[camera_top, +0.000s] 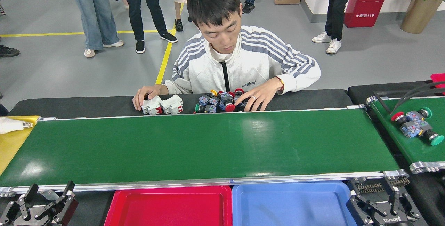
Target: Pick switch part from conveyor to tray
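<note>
The conveyor (194, 149), a wide glossy dark-green belt with silver rails, runs across the middle of the head view with nothing on it. Switch parts (217, 103), small blue-grey blocks with red, green and yellow caps, lie in a heap on the black ledge behind the belt, under a person's hand (255, 97). Two trays sit below the near rail: a red tray (170, 208) and a blue tray (292, 205), both showing no parts. My left gripper (48, 193) rests at the bottom left, fingers spread open. My right gripper (379, 201) stands open at the bottom right.
A seated person leans over the far ledge, the other hand on white breaker blocks (161, 105). A smaller green belt (410, 132) at right carries a few switch parts (415, 125) and black cables. A yellow surface (10, 142) lies at left. Several people stand behind.
</note>
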Robot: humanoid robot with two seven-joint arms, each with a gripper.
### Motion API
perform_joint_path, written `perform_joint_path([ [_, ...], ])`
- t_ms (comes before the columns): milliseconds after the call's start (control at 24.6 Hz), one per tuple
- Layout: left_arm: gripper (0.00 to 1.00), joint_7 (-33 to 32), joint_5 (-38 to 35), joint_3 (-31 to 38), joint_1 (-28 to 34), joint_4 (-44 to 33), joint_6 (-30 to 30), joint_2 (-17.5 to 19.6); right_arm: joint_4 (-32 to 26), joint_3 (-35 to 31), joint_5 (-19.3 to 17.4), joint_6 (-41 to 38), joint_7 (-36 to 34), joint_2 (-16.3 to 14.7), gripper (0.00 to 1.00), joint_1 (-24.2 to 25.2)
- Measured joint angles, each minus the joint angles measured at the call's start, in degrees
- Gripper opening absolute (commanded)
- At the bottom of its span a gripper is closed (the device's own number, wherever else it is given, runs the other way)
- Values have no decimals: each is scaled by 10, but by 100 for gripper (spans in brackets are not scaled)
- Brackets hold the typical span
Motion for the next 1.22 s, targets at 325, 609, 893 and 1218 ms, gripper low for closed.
perform_joint_path([
  [325,100,0,0,0,14,-2,0,0,0,0,10,38,3,0,100,-1],
  [609,100,-1,0,2,11,-3,1,-4,0,0,10,44,5,0,100,-2],
  [893,100,0,0,1,8,-3,4,-4,8,0,12,46,15,0,99,-17],
  [1218,100,0,1,1,1,-2,2,-2,93,0,31,47,54,0,99,-108],
])
